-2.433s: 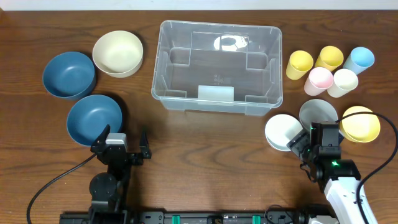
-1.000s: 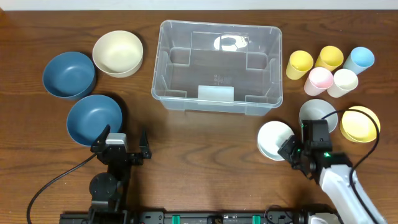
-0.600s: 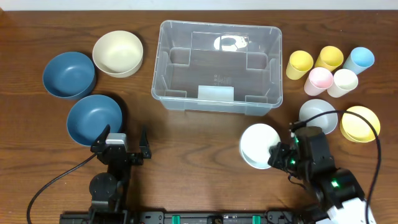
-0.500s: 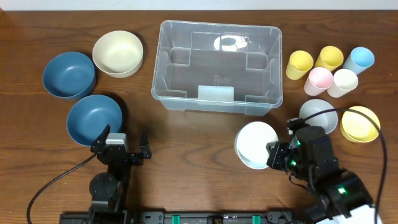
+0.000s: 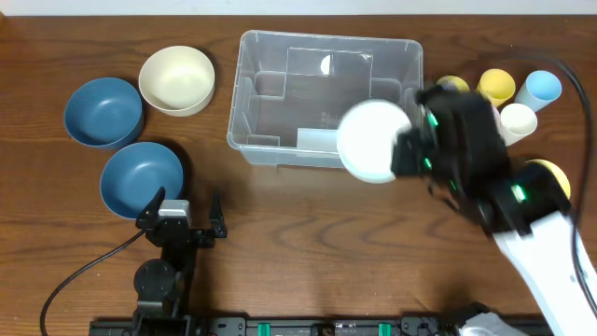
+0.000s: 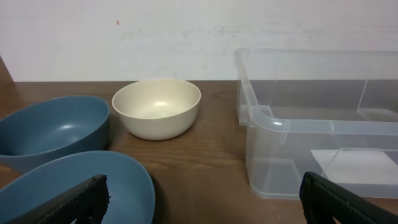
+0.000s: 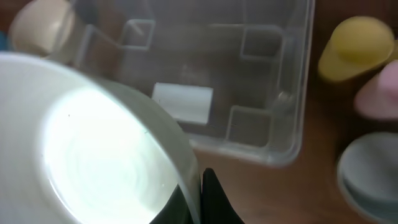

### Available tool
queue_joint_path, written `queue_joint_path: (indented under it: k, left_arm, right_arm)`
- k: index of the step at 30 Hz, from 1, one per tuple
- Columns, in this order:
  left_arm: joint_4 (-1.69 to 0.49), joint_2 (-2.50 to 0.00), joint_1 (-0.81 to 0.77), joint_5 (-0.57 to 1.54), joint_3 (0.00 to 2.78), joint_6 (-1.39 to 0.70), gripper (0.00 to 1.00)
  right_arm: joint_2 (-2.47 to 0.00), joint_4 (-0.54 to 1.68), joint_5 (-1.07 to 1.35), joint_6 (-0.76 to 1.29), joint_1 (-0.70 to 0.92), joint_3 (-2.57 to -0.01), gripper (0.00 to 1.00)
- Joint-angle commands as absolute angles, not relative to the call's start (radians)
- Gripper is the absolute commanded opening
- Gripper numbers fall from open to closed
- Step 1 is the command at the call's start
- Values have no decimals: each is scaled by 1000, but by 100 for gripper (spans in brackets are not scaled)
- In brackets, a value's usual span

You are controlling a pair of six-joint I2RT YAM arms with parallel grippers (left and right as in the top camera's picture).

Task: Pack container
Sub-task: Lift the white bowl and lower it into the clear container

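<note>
Overhead: the container (image 5: pixel 326 37) sits at the far middle of the table, bowls to its left and cups to its right. The right gripper (image 5: pixel 399 154) is clamped on the rim of a white bowl (image 5: pixel 371 140), held over the container's near right corner. The left gripper (image 5: pixel 185 207) rests near the front edge, jaws wide and holding nothing.

Left wrist: both fingers (image 6: pixel 81 199) are spread wide. The container (image 6: pixel 292 127) stands to the right, with a cream bowl (image 6: pixel 158 109) to its left.

Right wrist: closed fingers (image 7: pixel 208 199) pinch the white bowl (image 7: pixel 106 149), and the container (image 7: pixel 261 154) lies beyond it. The container looks light, stiff and smooth-walled. It would probably skid if bumped, so the rolled rim is the surest hold.
</note>
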State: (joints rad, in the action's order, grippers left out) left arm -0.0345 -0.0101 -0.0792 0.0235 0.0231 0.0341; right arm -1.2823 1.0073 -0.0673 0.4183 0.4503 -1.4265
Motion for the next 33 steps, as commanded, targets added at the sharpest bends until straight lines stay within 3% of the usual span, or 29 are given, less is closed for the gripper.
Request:
queue_joint_path:
  k: [1,18,33]
  left_arm:
    - [-72,-4,-74,12,4,48,98]
    - [-71,-4,-74,12,4,48,98]
    - [-72,-4,-74,12,4,48,98]
  right_arm:
    - [-1433,1018,-179,349,458,-1559,2]
    - [-1882,773,-437,309,428,-1655,1]
    - [-2101,638,-414,268,296,-1655,1]
